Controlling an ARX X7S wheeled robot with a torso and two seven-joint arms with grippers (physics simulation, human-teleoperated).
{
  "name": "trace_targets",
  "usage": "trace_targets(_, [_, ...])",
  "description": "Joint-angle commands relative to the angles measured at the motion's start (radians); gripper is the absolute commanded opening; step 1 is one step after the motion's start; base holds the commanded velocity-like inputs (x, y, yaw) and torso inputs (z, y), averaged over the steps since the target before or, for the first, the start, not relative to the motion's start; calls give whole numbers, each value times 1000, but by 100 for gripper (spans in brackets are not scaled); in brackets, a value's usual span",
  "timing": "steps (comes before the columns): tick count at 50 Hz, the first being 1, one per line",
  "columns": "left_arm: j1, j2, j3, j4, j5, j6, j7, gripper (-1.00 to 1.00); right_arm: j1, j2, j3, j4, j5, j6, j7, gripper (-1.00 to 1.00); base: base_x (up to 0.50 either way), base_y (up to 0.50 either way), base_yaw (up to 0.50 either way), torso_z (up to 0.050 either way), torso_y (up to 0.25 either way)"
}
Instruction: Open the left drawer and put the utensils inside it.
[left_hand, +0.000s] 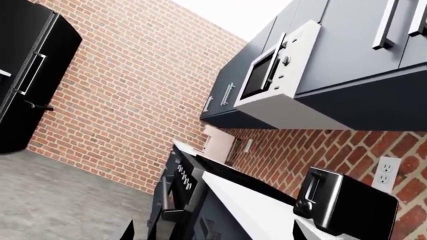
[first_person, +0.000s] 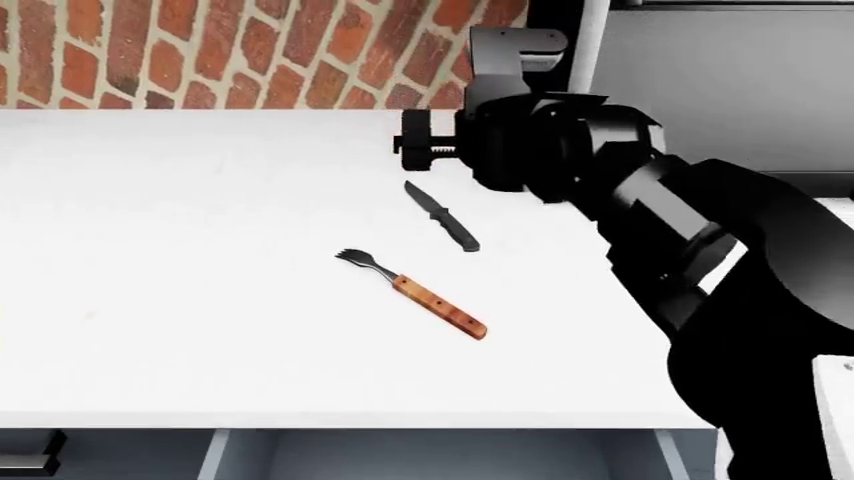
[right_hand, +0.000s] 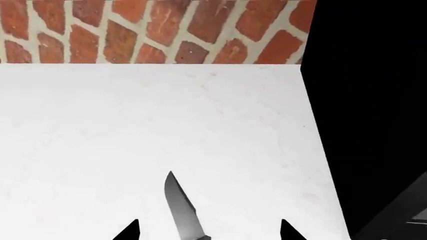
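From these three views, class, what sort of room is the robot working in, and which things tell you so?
Most likely a kitchen: a microwave sits under dark wall cabinets, a toaster stands on the white counter against a brick wall, and a knife and fork lie there.

The right arm (first_person: 667, 230) reaches fwd & bends at the elbow. Its tool (right_hand: 208, 230) points down, tips wide apart. Left tool (left_hand: 210, 232) has its tips apart too.

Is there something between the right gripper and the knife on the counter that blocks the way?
Nothing visible does. In the right wrist view the knife lies on bare white counter between the open fingertips. From the head view the right gripper hangs close behind the knife, and the fork lies apart, nearer the open drawer.
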Motion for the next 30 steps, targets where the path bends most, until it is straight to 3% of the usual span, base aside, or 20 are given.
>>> trace_targets(1, [-3,-1,1,-3,-2,-5,1,100,-28,-15,-103,55,129,-54,-7,100,0,0,0,0,0])
trace_targets(30, [0,1,0,-5,1,-7,-1,100,-116,-15,-125,76,149,-79,-3,100,0,0,0,0,0])
